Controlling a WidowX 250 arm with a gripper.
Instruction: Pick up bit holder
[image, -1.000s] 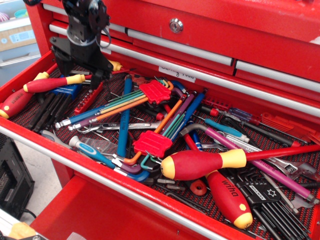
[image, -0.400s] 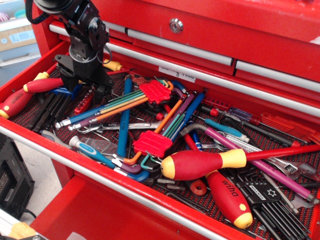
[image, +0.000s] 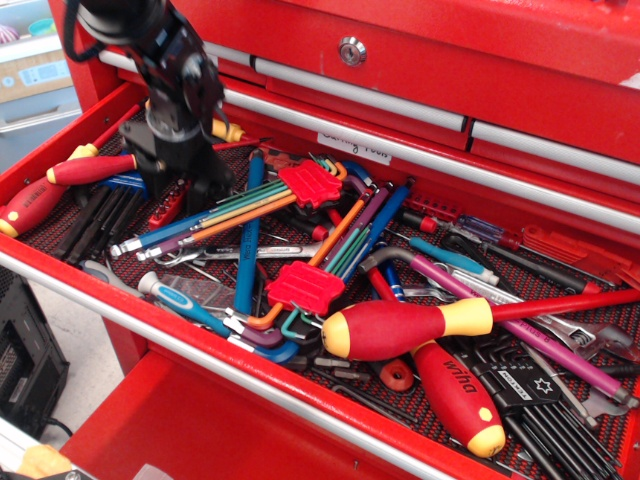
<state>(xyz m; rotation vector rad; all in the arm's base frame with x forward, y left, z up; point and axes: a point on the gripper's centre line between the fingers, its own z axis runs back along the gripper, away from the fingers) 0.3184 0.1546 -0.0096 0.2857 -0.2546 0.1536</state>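
Lower now than a second ago, my claw (image: 185, 190) sits right down on the bit holder (image: 168, 205), at the drawer's back left. I cannot tell if its fingers are apart or together; the black body hides them. One bit holder peeks out below it. I count two red hex-key holders (image: 310, 185), both to the right, and at least four red-and-yellow screwdrivers (image: 405, 325). Tools crowd every side. The drawer's front rail (image: 200, 355) is well apart from the claw.

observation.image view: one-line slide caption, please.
Black gripper lowered over the red bit holder at the left of a cluttered tool drawer.
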